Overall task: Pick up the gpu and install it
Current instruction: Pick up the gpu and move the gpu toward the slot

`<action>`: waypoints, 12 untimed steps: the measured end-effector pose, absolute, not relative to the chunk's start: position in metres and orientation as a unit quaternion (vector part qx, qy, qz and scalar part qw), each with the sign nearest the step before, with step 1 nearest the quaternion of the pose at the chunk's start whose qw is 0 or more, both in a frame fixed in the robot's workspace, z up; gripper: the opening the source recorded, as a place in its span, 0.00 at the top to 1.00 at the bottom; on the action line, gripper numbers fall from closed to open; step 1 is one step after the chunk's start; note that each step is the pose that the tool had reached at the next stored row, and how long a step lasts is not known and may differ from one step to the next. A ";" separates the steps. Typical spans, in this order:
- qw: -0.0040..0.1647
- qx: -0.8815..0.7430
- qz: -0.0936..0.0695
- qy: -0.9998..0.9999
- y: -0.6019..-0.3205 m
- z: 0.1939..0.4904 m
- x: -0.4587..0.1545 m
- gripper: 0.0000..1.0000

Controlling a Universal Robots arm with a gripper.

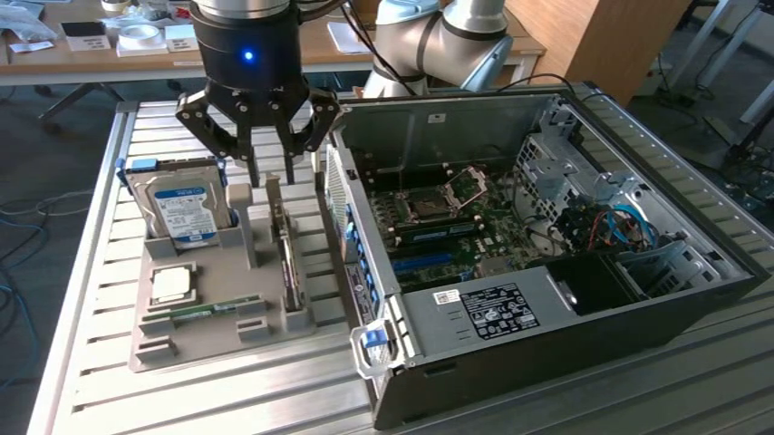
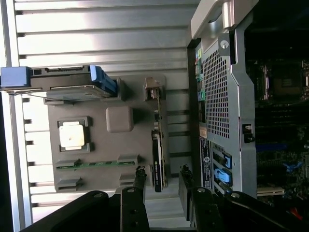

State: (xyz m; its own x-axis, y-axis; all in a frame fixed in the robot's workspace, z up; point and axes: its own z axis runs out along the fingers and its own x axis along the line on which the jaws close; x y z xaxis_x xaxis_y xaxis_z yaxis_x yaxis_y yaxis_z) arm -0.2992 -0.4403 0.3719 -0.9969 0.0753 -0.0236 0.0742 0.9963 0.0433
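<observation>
The gpu (image 1: 286,254) is a thin dark card standing on its long edge in a slot of the grey holder (image 1: 206,349), next to the open computer case (image 1: 508,313). In the wrist view the gpu (image 2: 158,145) shows edge-on, with the holder (image 2: 119,119) under it. My gripper (image 1: 274,177) hangs well above the card, open, with nothing between its fingers. In the wrist view the gripper (image 2: 162,176) has one dark fingertip on each side of the card's line, and neither touches it.
A silver hard drive (image 1: 181,208) with a blue-white label stands in the holder, with a processor chip (image 1: 172,284) and a green memory stick (image 1: 206,310) nearby. The case lies open, motherboard (image 1: 441,217) exposed. All rests on a slatted metal table (image 1: 217,399).
</observation>
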 end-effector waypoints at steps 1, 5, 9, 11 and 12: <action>0.013 0.037 0.021 0.999 -0.440 0.371 -0.299 0.58; 0.013 0.037 0.021 0.999 -0.440 0.371 -0.299 0.58; 0.013 0.037 0.021 0.999 -0.440 0.371 -0.299 0.58; 0.013 0.037 0.021 0.999 -0.440 0.371 -0.299 0.58; 0.013 0.037 0.021 0.999 -0.440 0.370 -0.299 0.58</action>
State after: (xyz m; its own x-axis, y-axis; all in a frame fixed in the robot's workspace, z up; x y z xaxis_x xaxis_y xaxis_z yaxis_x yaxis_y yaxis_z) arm -0.2992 -0.4403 0.3702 -0.9969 0.0753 -0.0238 0.0742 0.9963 0.0434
